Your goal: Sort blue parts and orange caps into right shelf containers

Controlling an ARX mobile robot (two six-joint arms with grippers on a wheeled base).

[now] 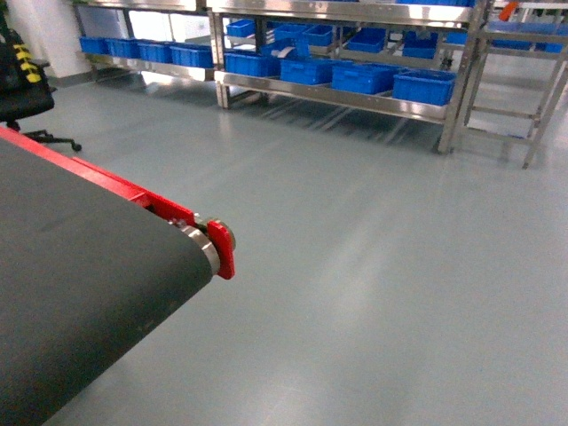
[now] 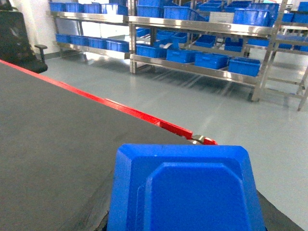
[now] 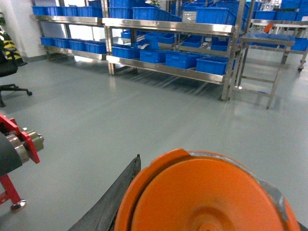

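Note:
A blue part (image 2: 185, 192) fills the bottom of the left wrist view, held up close to the camera above a dark belt. My left gripper (image 2: 185, 219) is shut on it, and only dark finger edges show beside it. An orange cap (image 3: 202, 197) fills the bottom of the right wrist view, round end toward the camera. My right gripper (image 3: 202, 221) is shut on it, with one dark finger (image 3: 110, 199) showing at its left. The steel shelf (image 1: 346, 98) with blue containers (image 1: 424, 86) stands far across the floor. Neither gripper shows in the head view.
A dark conveyor belt (image 1: 80, 284) with a red frame (image 1: 222, 248) and end roller fills the lower left. Grey floor (image 1: 373, 266) stretches to the shelf. A black office chair (image 1: 22, 89) stands far left. A steel frame (image 1: 524, 89) stands beside the shelf at the right.

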